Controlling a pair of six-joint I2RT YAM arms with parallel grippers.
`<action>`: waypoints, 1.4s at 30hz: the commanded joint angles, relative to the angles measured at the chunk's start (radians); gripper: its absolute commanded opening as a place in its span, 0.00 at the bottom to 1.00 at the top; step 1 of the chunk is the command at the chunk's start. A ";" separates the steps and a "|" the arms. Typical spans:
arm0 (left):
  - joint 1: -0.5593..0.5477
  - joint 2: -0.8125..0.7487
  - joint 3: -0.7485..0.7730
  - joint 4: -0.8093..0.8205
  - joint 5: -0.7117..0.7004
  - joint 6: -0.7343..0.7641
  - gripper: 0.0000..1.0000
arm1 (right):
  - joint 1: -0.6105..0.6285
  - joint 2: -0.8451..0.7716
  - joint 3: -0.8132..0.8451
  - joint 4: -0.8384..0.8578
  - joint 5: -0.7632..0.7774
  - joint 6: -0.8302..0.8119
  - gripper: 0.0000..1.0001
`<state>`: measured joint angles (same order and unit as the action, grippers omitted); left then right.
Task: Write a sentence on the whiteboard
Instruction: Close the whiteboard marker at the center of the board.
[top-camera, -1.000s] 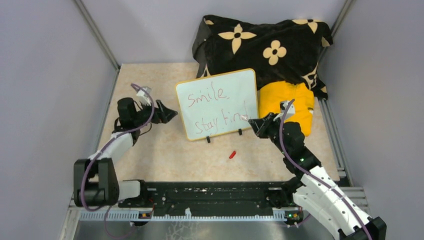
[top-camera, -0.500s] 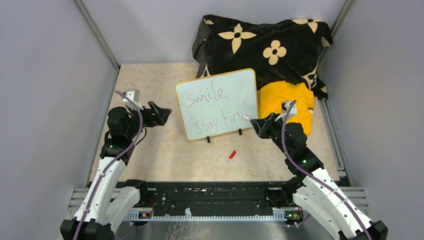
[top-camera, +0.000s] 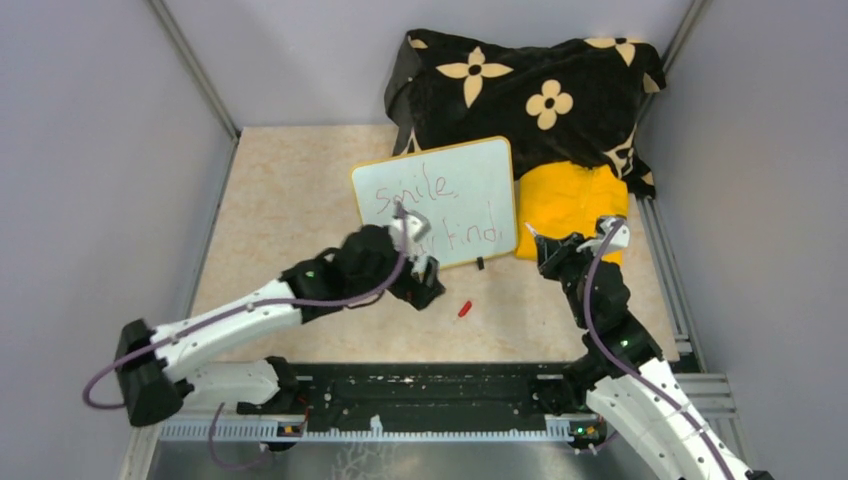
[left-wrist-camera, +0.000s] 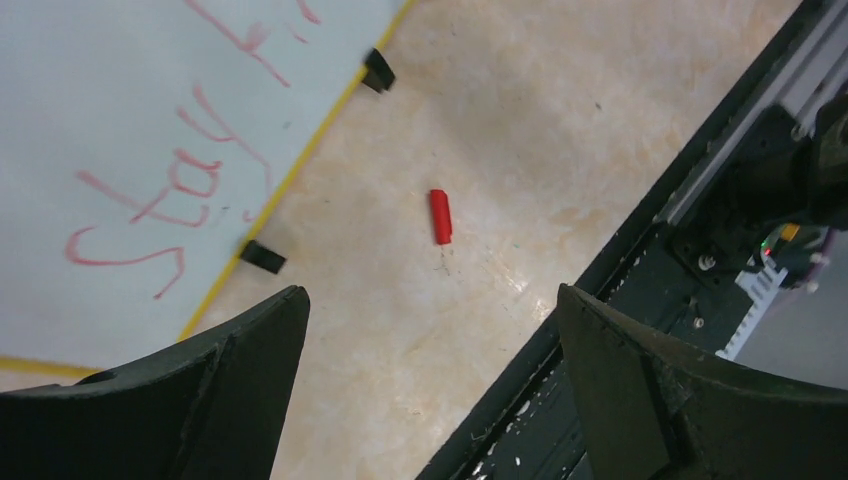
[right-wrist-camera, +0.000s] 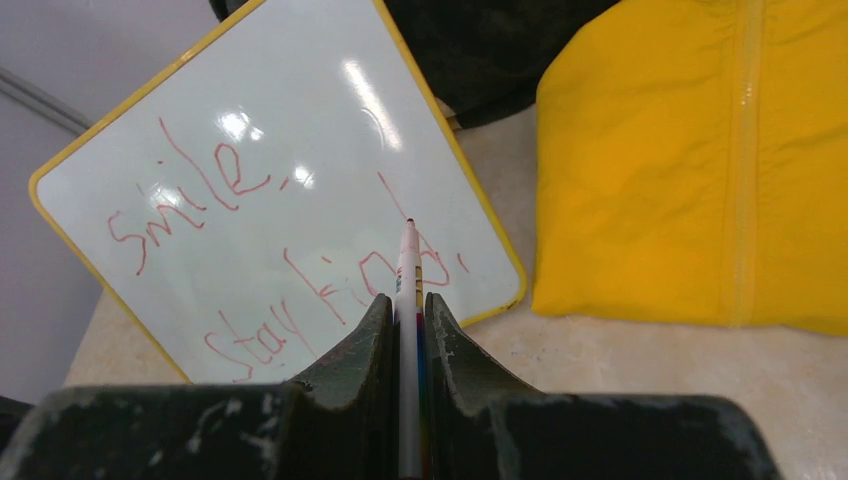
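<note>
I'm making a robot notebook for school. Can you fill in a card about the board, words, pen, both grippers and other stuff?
board: whiteboard, propped upright, yellow frame
words: red sentence, "smile" above "stay kind"
pen: marker, tip toward the board
right gripper: shut on marker
left gripper: open, empty, near red cap
other: yellow jacket, flowered blanket

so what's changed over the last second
The left fingers, open throughout, swung in from the far left to the middle and now hang in front of the whiteboard, near the red cap. The right fingers drew the marker back and rightward from the board, still gripping it. Whiteboard, cap and yellow garment stayed put.
</note>
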<state>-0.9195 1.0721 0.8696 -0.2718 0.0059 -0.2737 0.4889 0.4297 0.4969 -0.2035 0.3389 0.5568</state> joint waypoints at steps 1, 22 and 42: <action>-0.174 0.227 0.158 -0.116 -0.216 0.040 0.99 | 0.006 -0.049 0.007 -0.024 0.112 -0.022 0.00; -0.187 0.872 0.550 -0.302 0.075 0.065 0.76 | 0.006 -0.218 0.033 -0.110 0.181 -0.050 0.00; -0.153 1.015 0.665 -0.382 -0.011 0.058 0.57 | 0.005 -0.223 0.032 -0.105 0.166 -0.056 0.00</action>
<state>-1.0882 2.0705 1.5208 -0.6323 0.0032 -0.2153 0.4889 0.2222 0.4988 -0.3382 0.5102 0.5156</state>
